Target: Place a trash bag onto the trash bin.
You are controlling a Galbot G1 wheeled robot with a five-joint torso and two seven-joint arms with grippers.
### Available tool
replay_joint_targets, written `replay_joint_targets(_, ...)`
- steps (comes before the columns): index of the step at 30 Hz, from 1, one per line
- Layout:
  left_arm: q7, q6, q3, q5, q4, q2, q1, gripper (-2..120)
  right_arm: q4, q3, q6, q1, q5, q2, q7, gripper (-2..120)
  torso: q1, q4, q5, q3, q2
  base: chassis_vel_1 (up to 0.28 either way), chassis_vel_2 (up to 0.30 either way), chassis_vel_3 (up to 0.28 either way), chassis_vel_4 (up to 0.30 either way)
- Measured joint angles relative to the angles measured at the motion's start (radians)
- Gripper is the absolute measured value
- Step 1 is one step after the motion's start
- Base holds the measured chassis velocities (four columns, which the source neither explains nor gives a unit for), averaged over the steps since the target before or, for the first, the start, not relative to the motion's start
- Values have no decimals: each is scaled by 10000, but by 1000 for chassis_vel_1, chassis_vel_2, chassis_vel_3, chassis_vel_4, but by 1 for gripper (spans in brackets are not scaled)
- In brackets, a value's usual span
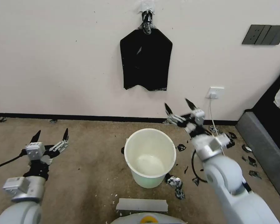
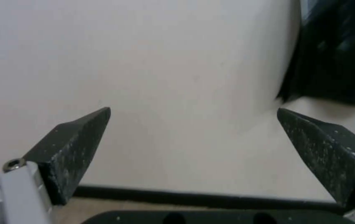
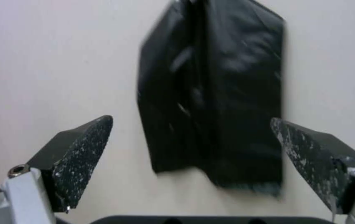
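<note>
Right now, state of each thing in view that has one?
Bag: hanging flat on the wall from a hook, not on the bin.
Bin: upright on the floor, unlined, nothing inside.
Left gripper: open, holding nothing, raised left of the bin.
Right gripper: open, holding nothing, raised right of the bin, pointed at the bag.
Plug: in the wall socket.

The room is evenly and softly lit, and the pale wall (image 1: 62, 56) looks bright without glare. Shadows are weak: a faint one lies on the carpet (image 1: 84, 161) beside the trash bin (image 1: 150, 157). In the right wrist view the hanging black bag (image 3: 214, 102) is smeared by motion blur, with soft grey glints on it. In the left wrist view the wall is out of focus. The head view bends lines near its edges.
</note>
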Motion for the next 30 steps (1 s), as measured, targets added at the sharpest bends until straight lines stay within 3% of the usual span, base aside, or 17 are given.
replay_joint_targets(2, 60, 6, 20, -76, -206, -59, 103, 100, -585, -716, -85, 1644, 542, -130, 272, 100, 0, 3, -10, 0, 0, 0, 0, 0, 0)
replay_joint_targets(7, 62, 12, -15, -68, -319, -143, 185, 100, -1350, -1798, -516, 3739, 1089, -11, 1470, 100, 0, 0, -8, 1, 0, 0, 0, 0, 0)
replay_joint_targets(10, 62, 9, -15, 63, -328, -302, 245, 100, -2263, -2925, -744, 5752, 1522, 350, 2872, 100, 0, 4, -13, 1, 0, 0, 0, 0, 0)
replay_joint_targets(14, 63, -7, 76, 236, -289, -518, 257, 100, -3340, -3743, -762, 7254, 1680, 815, 3867, 100, 1, 5, -13, 2, -1, 0, 0, 0, 0)
replay_joint_targets(22, 62, -20, 70, 301, -213, -646, 238, 100, -5076, -4201, -748, 8798, 1595, 1470, 4646, 98, 0, 3, -11, 0, -1, 0, 0, 0, 0)
replay_joint_targets(30, 41, -50, 95, 309, -99, -759, 231, 100, -5889, -4248, -694, 9310, 1191, 1906, 4661, 94, 0, 3, -9, 0, -1, 0, 0, 0, 0)
